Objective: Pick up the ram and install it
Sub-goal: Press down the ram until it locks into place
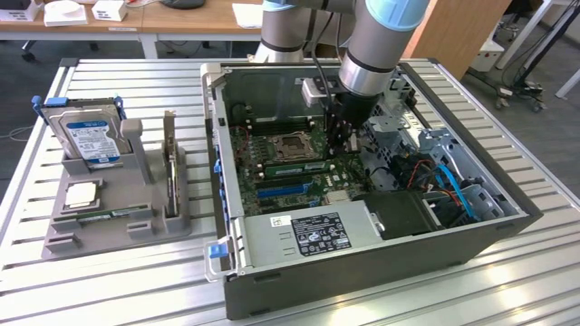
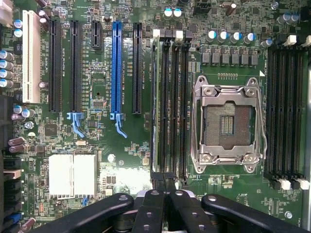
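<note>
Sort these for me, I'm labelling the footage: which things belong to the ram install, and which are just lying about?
Job: gripper, jaws shut; ram, standing in a slot; motherboard; computer case.
Lying about: hard drive; expansion card; grey holder.

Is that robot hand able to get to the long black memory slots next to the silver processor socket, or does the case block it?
Probably yes. The case lies open on top, and the hand hangs right over the memory slots beside the socket, nothing between them.
</note>
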Controlling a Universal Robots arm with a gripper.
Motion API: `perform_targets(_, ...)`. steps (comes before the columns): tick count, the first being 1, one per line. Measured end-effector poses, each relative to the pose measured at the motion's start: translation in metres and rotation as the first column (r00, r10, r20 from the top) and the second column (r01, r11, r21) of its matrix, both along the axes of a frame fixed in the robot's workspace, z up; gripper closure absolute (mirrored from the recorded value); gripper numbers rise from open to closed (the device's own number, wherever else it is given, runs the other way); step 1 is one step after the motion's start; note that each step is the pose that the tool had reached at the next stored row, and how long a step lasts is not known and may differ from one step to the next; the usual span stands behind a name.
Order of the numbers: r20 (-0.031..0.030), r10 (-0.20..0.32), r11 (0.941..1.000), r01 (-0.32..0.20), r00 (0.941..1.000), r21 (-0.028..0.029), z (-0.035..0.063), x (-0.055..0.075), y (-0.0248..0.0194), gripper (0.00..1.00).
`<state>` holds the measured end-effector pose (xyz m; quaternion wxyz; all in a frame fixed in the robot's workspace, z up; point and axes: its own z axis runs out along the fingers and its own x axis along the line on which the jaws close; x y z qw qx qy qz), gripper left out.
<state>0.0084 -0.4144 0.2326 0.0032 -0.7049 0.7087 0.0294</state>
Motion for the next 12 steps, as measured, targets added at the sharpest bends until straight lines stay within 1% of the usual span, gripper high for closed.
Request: perform_targets(12, 0.0002, 0.000, 1.0000, 0.000, 1.0000, 0.0004, -0.0035, 0.0000, 0.0001, 0.90)
